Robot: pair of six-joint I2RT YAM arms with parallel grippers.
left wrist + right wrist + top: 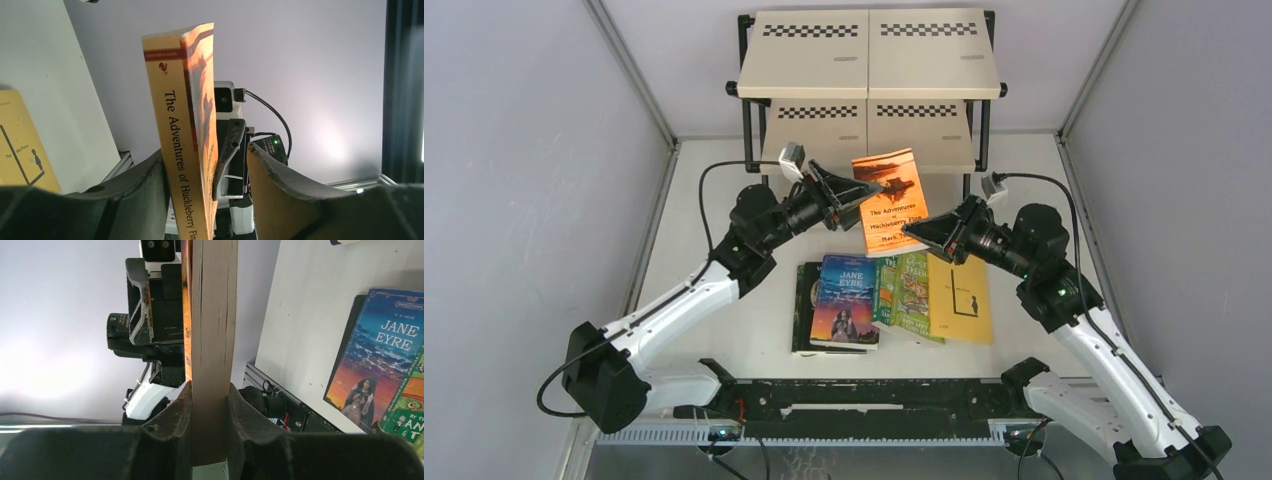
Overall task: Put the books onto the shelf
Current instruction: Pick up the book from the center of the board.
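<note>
Clamping the orange book (892, 205) is the right gripper (911, 229), while the left gripper (875, 188) stands parted

Aloft before shelf (868, 60): orange book (890, 200), cover up; other books (849, 300) flat, overlapping row.

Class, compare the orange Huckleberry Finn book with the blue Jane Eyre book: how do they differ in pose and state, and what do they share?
Huckleberry Finn is held up in the air, clamped by the right gripper; Jane Eyre lies flat, cover up, ungripped. Huckleberry Finn's cover is orange and cream; Jane Eyre's is blue. Both are paperbacks, and neither is on the shelf yet.
</note>
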